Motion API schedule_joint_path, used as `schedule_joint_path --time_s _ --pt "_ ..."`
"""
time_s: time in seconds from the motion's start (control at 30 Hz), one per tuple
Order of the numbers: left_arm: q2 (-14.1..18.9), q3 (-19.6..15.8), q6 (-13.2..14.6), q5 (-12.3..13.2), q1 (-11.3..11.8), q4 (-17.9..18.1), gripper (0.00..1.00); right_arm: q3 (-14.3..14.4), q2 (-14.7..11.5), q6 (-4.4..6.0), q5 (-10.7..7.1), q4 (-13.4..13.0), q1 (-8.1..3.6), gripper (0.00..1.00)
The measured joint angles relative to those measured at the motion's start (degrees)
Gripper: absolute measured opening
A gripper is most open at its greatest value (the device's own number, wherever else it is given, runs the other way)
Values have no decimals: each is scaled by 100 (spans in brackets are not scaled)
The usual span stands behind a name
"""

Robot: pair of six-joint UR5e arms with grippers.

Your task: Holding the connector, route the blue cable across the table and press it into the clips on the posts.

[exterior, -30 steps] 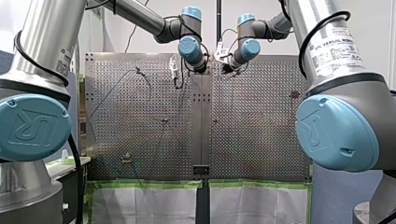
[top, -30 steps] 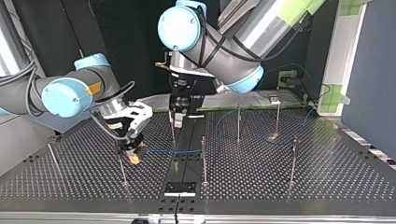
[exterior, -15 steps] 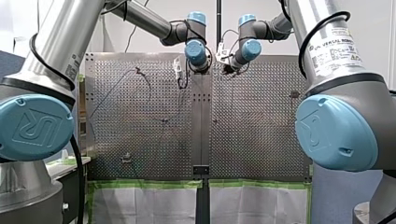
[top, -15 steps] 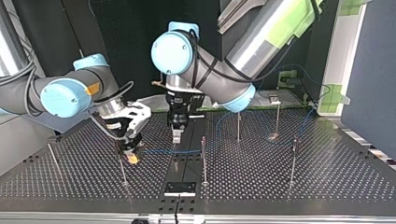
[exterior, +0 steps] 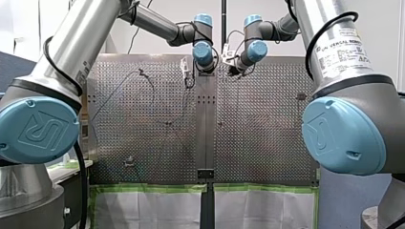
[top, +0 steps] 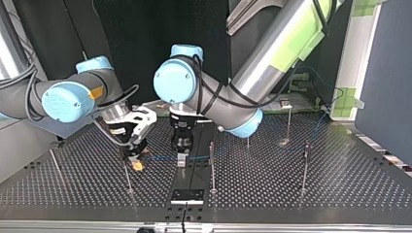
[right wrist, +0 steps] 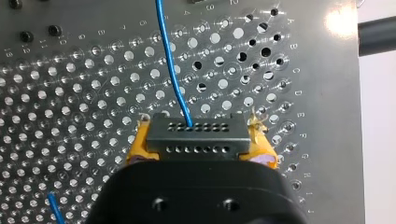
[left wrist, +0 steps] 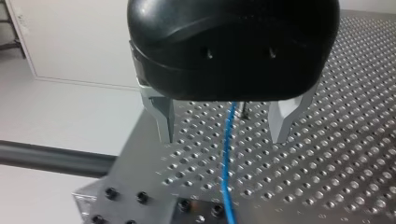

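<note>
**Connector gripped, cable running loose between the other arm's fingers**

The perforated metal tabletop [top: 340,194] takes up most of the scene. In the top view, from across the table, my left arm [top: 272,53] sweeps down from one o'clock to the middle. My right arm [top: 73,97] reaches in from nine o'clock.

My left gripper [top: 181,158], black, points down near the tabletop's centre. Its metal fingers [left wrist: 161,121] stand spread apart, grasping nothing. My right gripper [top: 137,162] hangs close by at nine o'clock of it, tilted toward the tabletop. Its yellow-padded fingers are clenched on the connector [right wrist: 196,135], a dark block with rows of small holes.

Thin posts [top: 212,167] stand upright about the tabletop. One is just at three o'clock of my left gripper, others are farther off toward two and three o'clock, and one is at seven o'clock of my right gripper.

The blue cable [left wrist: 227,158] leaves the connector's face and runs across between the two grippers. It passes through the gap between my left gripper's fingers, touching neither as far as I can see. More of it shows toward the tabletop's two o'clock corner.
</note>
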Motion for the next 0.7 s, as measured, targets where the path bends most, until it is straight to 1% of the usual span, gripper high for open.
schedule_joint_path --time_s 0.2,0.3,0.5,0.7 --pt "-327 297 -4 -27 62 112 100 1 0 -4 -1 0 0 0" --pt "-439 374 -5 -26 106 158 100 1 0 -7 2 -2 0 0" --pt "-636 468 13 -13 156 94 100 0 0 -8 5 -8 0 0" --pt "-688 496 19 -52 160 129 100 0 1 -9 5 -9 -1 0"
